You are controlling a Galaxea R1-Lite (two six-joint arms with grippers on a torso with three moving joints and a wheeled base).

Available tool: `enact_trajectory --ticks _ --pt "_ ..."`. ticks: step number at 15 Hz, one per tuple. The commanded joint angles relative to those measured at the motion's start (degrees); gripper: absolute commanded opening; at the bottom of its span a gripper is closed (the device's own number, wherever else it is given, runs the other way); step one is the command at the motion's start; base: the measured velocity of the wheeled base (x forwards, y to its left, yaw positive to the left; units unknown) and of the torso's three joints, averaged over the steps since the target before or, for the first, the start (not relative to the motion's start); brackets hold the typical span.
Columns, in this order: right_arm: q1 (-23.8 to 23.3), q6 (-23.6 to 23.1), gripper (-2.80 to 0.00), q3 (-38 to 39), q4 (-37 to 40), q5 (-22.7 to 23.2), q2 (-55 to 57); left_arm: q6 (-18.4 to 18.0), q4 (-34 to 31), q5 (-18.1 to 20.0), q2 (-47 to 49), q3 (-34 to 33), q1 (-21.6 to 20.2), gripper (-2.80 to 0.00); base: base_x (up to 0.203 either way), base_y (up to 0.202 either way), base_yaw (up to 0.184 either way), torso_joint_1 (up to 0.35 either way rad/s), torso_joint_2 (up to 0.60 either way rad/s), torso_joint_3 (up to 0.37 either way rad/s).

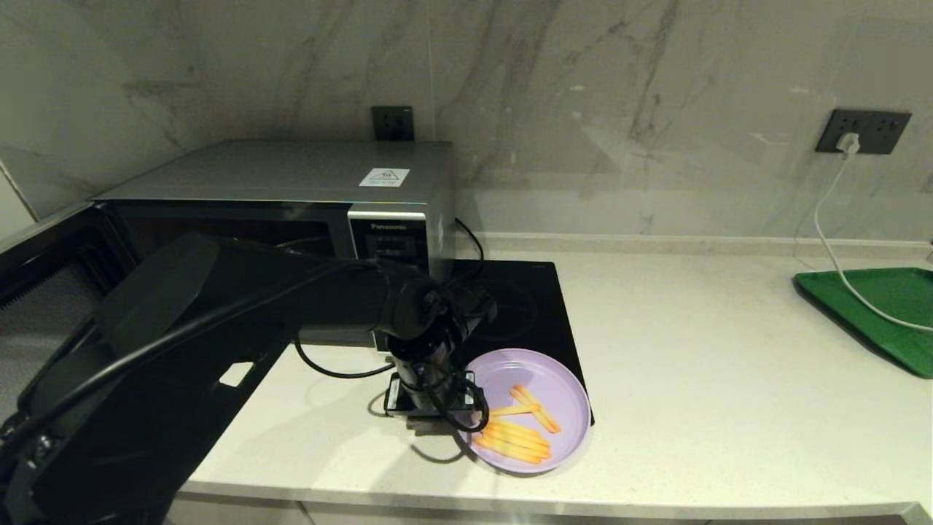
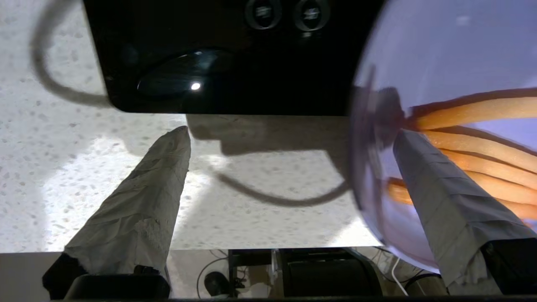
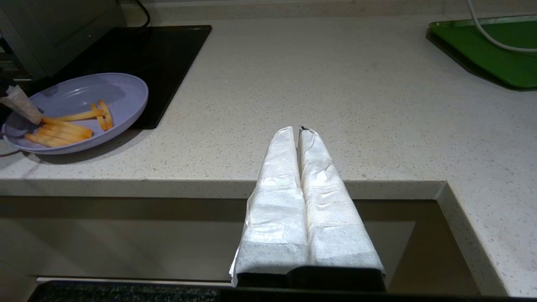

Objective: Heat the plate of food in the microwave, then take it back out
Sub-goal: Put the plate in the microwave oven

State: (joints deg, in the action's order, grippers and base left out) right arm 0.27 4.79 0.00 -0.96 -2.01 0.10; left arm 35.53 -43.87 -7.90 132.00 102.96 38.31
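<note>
Speckled stone counter [image 1: 714, 379]: round lilac plate [image 1: 561, 386] of fries, rim between spread left gripper [image 2: 289, 138]; right gripper [image 3: 300, 134] clenched.

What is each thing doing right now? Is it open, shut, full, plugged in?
Microwave: door swung open.
Plate: on the counter, fries on it, partly over the black hob.
Left gripper: jaws open, straddling the plate's rim.
Right gripper: jaws shut, holding nothing.
White cable: plugged into the wall socket.

Black arm [image 1: 219, 306]; cabled — cloth-wrapped fingers [image 3: 306, 201].
</note>
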Motion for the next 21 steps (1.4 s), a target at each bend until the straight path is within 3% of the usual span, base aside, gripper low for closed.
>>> enact_trajectory --ticks 1,11,15,21 --pt "0.00 0.04 -2.80 0.00 -0.02 -0.01 -0.01 0.24 -0.25 0.07 0.17 2.13 0.93 0.00 0.000 0.000 0.000 0.000 0.00 0.000" --pt "0.00 0.04 -2.80 0.00 0.00 -0.01 -0.01 0.49 -0.25 -0.10 -0.40 2.85 0.27 0.00 0.000 0.000 0.000 0.000 0.00 0.000" --pt "0.06 0.04 -2.80 0.00 0.00 -0.01 -0.01 0.46 -0.34 -0.08 -0.81 6.23 0.21 0.00 0.000 0.000 0.000 0.000 0.00 0.000" --pt "0.00 0.04 -2.80 0.00 0.00 -0.01 -0.01 0.42 -0.42 -0.28 2.03 7.52 -2.10 0.00 0.000 0.000 0.000 0.000 0.00 0.000"
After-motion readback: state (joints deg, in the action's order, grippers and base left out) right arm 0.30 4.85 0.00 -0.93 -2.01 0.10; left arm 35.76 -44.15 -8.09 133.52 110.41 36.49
